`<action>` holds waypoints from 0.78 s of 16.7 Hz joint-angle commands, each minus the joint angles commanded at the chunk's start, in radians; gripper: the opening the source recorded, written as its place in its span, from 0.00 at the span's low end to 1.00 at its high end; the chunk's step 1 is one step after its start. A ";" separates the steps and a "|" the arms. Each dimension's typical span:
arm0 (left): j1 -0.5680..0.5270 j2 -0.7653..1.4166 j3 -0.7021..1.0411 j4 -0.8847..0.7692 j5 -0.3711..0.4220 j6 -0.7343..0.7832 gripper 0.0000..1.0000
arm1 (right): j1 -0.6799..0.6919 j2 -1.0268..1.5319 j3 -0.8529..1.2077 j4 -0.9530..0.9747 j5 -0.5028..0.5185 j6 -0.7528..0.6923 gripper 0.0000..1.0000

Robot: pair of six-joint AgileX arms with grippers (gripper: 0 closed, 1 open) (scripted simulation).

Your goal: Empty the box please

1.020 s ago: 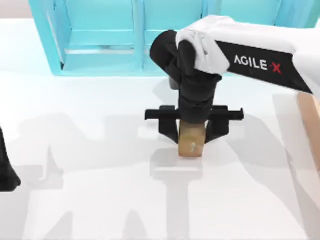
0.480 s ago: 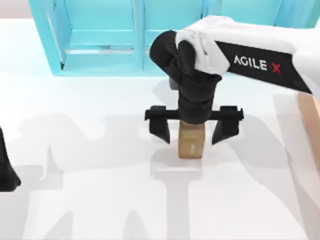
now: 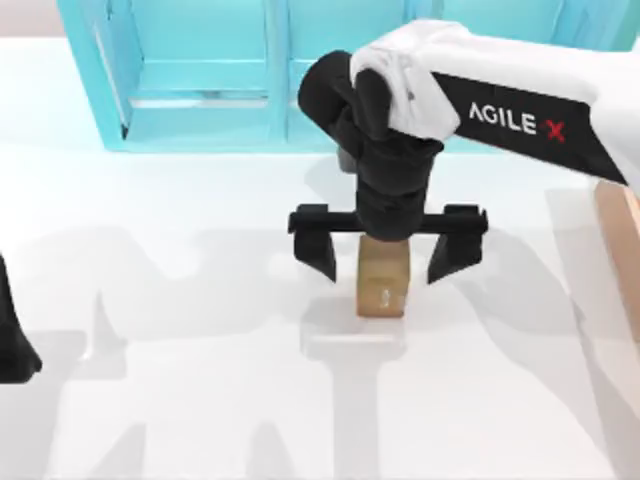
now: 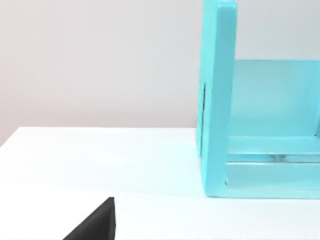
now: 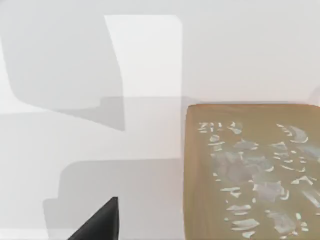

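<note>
Now the right gripper (image 3: 388, 254) hangs with its fingers spread wide, above the small brown cube (image 3: 383, 280) on the white table (image 3: 200, 400). Behind stands the turquoise shelf unit (image 3: 200, 90); the box (image 3: 620, 240) sits at the right edge. The left arm (image 3: 12, 340) is parked at the left edge.

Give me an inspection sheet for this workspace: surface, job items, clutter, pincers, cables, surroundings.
Surface: white table, shadowed by the arms.
Job's things: large light-brown open-topped box, a sliver at the table's right edge; contents hidden.
Clutter: small brown cube with pale mark, standing on the table near the centre, outside the box.
Pincers: right pincer above the cube, fingers spread wide and clear of its sides. Left arm parked at the table's left edge.
Cables: nothing seen.
Surroundings: turquoise shelf unit along the table's far side; plain pale wall behind it.
</note>
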 joint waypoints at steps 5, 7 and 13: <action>0.000 0.000 0.000 0.000 0.000 0.000 1.00 | 0.002 -0.018 0.161 -0.184 0.001 -0.004 1.00; 0.000 0.000 0.000 0.000 0.000 0.000 1.00 | 0.002 -0.027 0.212 -0.240 0.001 -0.006 1.00; 0.000 0.000 0.000 0.000 0.000 0.000 1.00 | 0.001 -0.026 0.224 -0.254 0.001 -0.008 1.00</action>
